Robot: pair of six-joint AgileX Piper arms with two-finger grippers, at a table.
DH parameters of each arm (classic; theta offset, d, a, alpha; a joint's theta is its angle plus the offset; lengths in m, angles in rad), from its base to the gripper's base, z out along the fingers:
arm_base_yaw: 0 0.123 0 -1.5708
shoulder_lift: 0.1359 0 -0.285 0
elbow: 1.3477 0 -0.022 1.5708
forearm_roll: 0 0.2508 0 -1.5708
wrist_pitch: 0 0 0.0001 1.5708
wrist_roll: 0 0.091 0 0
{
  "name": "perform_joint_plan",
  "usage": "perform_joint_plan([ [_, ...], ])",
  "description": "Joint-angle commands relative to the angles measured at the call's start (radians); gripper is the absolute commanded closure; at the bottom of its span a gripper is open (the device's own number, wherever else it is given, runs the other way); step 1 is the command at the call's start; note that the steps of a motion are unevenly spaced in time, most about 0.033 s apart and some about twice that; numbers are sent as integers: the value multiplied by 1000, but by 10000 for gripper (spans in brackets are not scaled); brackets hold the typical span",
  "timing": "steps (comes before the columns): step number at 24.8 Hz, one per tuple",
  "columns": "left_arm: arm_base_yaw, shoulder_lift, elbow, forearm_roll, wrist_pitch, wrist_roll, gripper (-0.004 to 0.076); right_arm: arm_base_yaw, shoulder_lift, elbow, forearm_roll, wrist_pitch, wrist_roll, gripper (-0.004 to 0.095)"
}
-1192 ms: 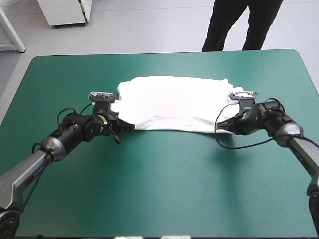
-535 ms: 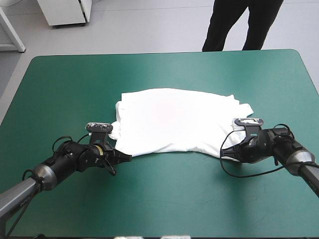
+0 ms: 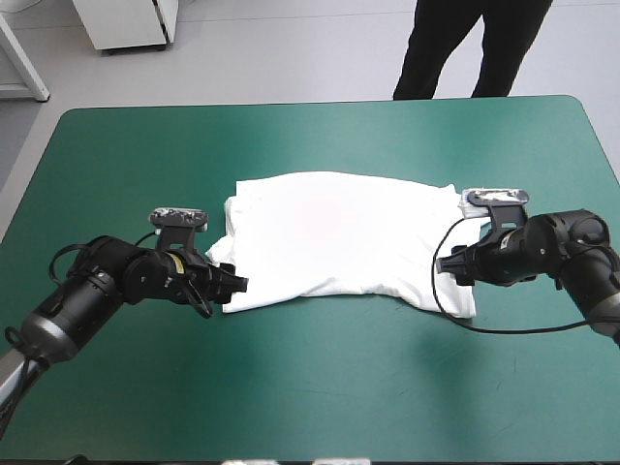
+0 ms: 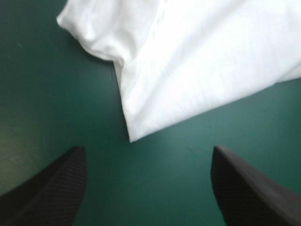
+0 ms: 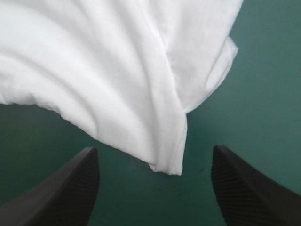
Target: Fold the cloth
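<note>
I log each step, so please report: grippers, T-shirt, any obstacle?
Left gripper open, right gripper open, neither holding anything. T-shirt flat on the table, a near corner just ahead of each gripper. No obstacle seen.

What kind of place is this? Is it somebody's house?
Probably a robot test bench, not a home: two robot arms reach over a teal-green table, the left gripper and the right gripper open beside a white T-shirt.
</note>
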Motion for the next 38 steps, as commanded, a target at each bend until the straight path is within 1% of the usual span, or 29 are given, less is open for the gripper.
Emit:
perform_joint_plan([
  [1, -5, -62, -111, 52, 32, -2, 182, -2, -70, -112, -60, 48, 45, 264],
  [4, -3, -61, -192, 99, 83, -2, 182, -4, -97, -175, -118, 89, 92, 297],
  [9, -3, -44, -304, 155, 95, -2, 182, -4, -114, -239, -168, 130, 103, 360],
  [11, -3, -39, -325, 155, 97, -2, 194, -4, -103, -248, -183, 134, 150, 360],
  [14, -3, -19, -326, 155, 107, -2, 202, -6, -71, -250, -189, 103, 161, 360],
  [16, -3, -4, -326, 155, 107, -2, 202, -15, -42, -252, -217, 74, 181, 368],
  [17, -3, 7, -326, 148, 107, -2, 202, -56, 11, -271, -200, 66, 186, 374],
  [18, -3, 12, -326, 144, 107, -2, 211, -115, 69, -297, -152, 66, 174, 374],
  [19, -3, 12, -326, 144, 107, -2, 215, -147, 104, -316, -109, 68, 144, 374],
  [20, -3, 12, -326, 144, 107, -2, 216, -201, 173, -363, -17, 68, 74, 372],
  [21, -3, 12, -326, 144, 105, -2, 216, -217, 207, -390, 10, 68, 50, 371],
  [26, -3, 12, -326, 144, 99, -2, 216, -230, 470, -612, 23, 96, 47, 372],
  [29, -3, 14, -326, 144, 99, -2, 216, -230, 563, -682, 29, 101, 47, 372],
  [33, -3, 14, -326, 144, 99, -2, 216, -230, 645, -707, 19, 116, 47, 372],
  [38, -3, 14, -326, 148, 96, -2, 216, -230, 724, -707, 19, 95, 47, 372],
])
